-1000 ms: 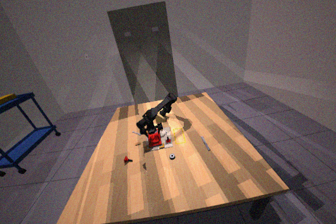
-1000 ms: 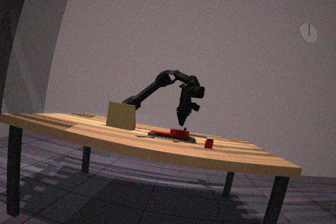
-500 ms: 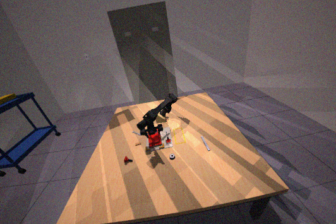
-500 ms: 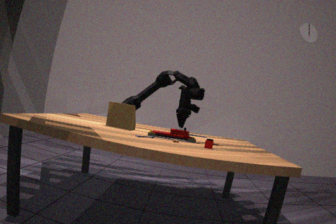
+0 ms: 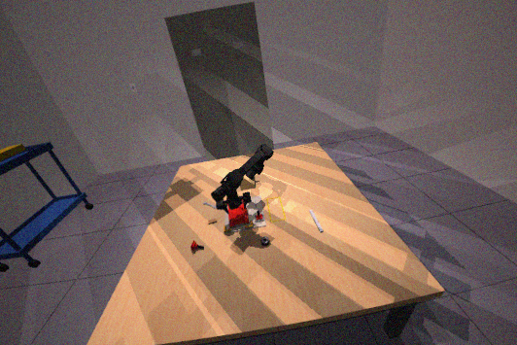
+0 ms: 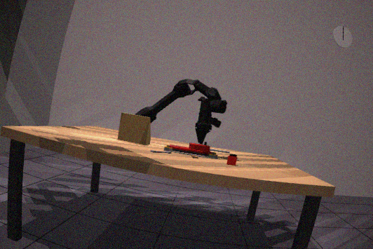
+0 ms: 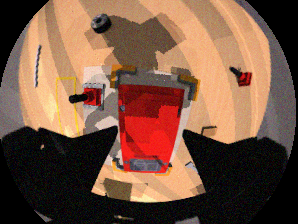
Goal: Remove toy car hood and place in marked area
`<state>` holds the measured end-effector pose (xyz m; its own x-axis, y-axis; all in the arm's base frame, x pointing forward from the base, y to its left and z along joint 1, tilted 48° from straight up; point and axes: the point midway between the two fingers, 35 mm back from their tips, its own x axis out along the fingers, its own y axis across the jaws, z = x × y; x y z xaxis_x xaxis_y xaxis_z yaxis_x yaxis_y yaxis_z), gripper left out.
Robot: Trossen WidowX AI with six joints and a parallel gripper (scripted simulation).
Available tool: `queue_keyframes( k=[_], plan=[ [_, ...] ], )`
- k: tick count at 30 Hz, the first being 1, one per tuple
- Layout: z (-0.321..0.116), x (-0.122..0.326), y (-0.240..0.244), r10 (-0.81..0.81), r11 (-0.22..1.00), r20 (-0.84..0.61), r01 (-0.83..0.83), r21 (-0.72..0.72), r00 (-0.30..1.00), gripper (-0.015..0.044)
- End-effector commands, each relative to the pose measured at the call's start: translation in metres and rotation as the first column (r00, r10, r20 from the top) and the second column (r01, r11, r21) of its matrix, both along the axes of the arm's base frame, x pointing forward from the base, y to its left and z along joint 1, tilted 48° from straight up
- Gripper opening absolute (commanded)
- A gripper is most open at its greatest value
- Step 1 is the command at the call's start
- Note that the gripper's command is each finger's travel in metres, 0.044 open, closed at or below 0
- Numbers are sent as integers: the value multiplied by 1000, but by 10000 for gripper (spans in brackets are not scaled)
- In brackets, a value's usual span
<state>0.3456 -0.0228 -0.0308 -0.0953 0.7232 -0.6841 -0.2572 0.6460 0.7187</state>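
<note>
The toy car point(image 5: 238, 216) point(image 6: 200, 149) point(image 7: 150, 122) stands between orange corner pieces on a pale base. Its long red top has a grey panel at the lower end in the wrist view; the hood's exact edges are hard to tell. My gripper point(image 6: 201, 142) point(image 7: 150, 131) is open and empty, pointing down just above the car. In the wrist view its fingers stand at the left and right sides of the red top. Contact cannot be told. The marked area, a yellow outline point(image 5: 283, 210) point(image 7: 66, 77), lies beside the car, left in the wrist view.
A red block with a black peg point(image 5: 258, 217) point(image 7: 92, 96) sits between car and outline. A dark wheel point(image 5: 265, 241) point(image 7: 101, 23), a loose red piece point(image 5: 194, 246) point(image 6: 231, 160) point(image 7: 244, 78) and a thin rod point(image 5: 316, 221) point(image 7: 37, 66) lie around. A tan panel point(image 6: 134, 128) stands near the arm base.
</note>
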Motion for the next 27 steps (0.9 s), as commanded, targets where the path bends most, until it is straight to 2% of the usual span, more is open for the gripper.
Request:
queue_keyframes(
  k=[1,27],
  plan=[
    [-2,-1,2,-5,1000,-6,5,4,1000,440],
    [-10,-2,11,-5,1000,-6,5,4,1000,440]
  ],
)
